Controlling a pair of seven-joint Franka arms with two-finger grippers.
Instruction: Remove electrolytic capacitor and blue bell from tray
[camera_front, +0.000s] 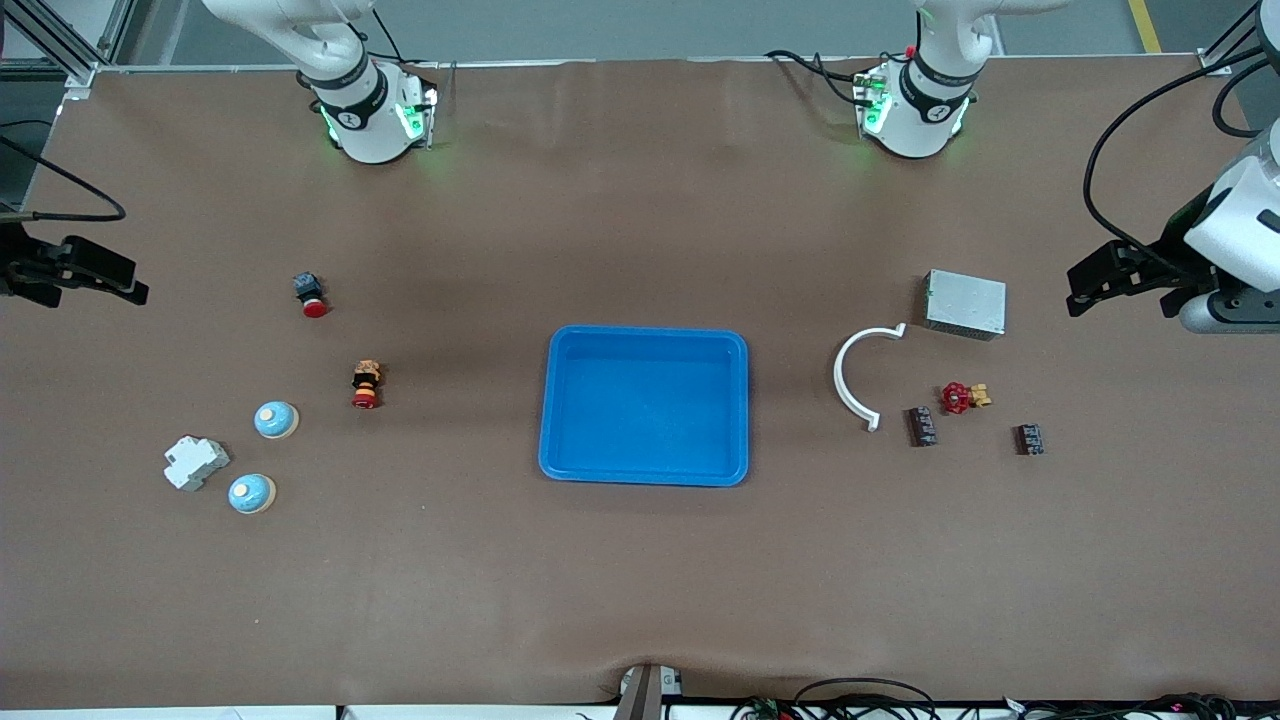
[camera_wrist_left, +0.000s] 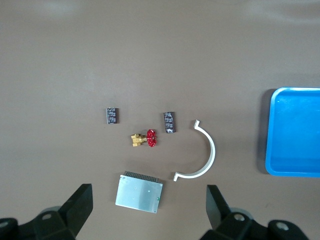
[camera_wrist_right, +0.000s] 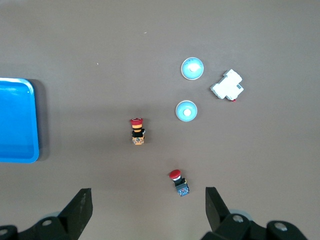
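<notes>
Tray (camera_front: 644, 405) sat at the middle of the front view, empty as far as could be seen: bare blue floor, nothing inside its rim. Judged from that, the removal looked finished. Two blue bells (camera_front: 276, 419) (camera_front: 251, 493) lay on the table at the lower left of that view, beside a white block (camera_front: 196, 462), well apart from the tray. No part could be told for certain as an electrolytic capacitor; two small dark components (camera_front: 921, 426) (camera_front: 1029, 439) lay at the right, near a red-handled valve (camera_front: 962, 397).

Its long axis ran across the frame, parallel to the table's long edge, rim up and level.

At the frame's right edge the left gripper (camera_front: 1120, 280) hung with jaws wide and nothing between them. So did the right gripper (camera_front: 85, 275), at the frame's left edge. The left arm appeared to wait; the right was still moving slowly.
</notes>
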